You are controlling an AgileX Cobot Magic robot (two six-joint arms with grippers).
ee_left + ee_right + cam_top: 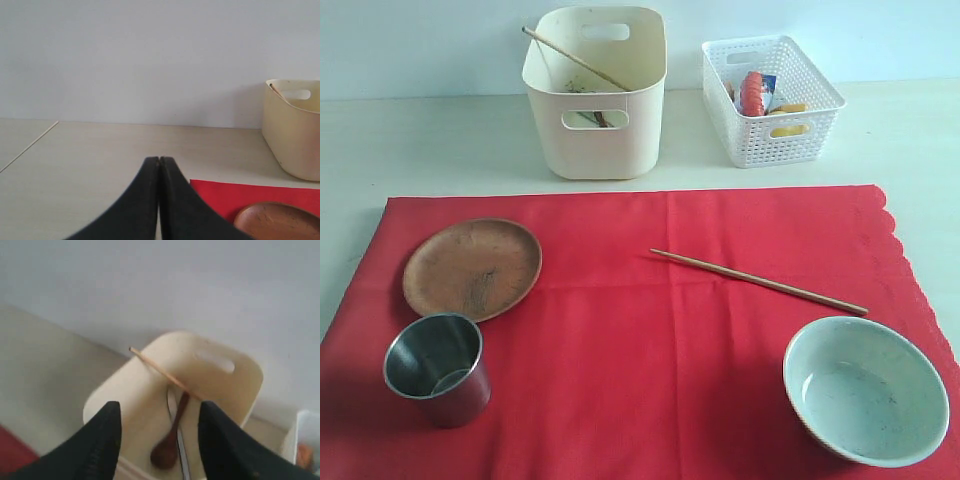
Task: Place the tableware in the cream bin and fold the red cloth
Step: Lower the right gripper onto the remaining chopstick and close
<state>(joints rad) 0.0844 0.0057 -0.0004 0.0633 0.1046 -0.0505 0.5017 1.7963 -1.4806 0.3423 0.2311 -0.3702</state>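
Note:
The red cloth (pixel 640 330) lies spread flat. On it rest the brown wooden plate (pixel 472 268), the steel cup (pixel 437 368), one chopstick (pixel 760 281) and the pale green-white bowl (pixel 866 388). Behind it stands the cream bin (pixel 594 135), with the other chopstick (pixel 575 59) leaning on its rim. In the right wrist view my right gripper (pixel 159 412) is open and empty above the bin (pixel 150 390), where the dark spoon (pixel 170 445), the silver knife (pixel 181 455) and the chopstick (pixel 160 370) lie. My left gripper (pixel 159 160) is shut and empty, near the plate (pixel 277 222) and the cloth's corner (pixel 220 195). Neither gripper shows in the exterior view.
A white lattice basket (pixel 770 100) holding food items stands right of the bin. The cloth's scalloped edge (pixel 910 260) runs along the right side. Pale tabletop (pixel 420 140) surrounds the cloth, with a white wall behind.

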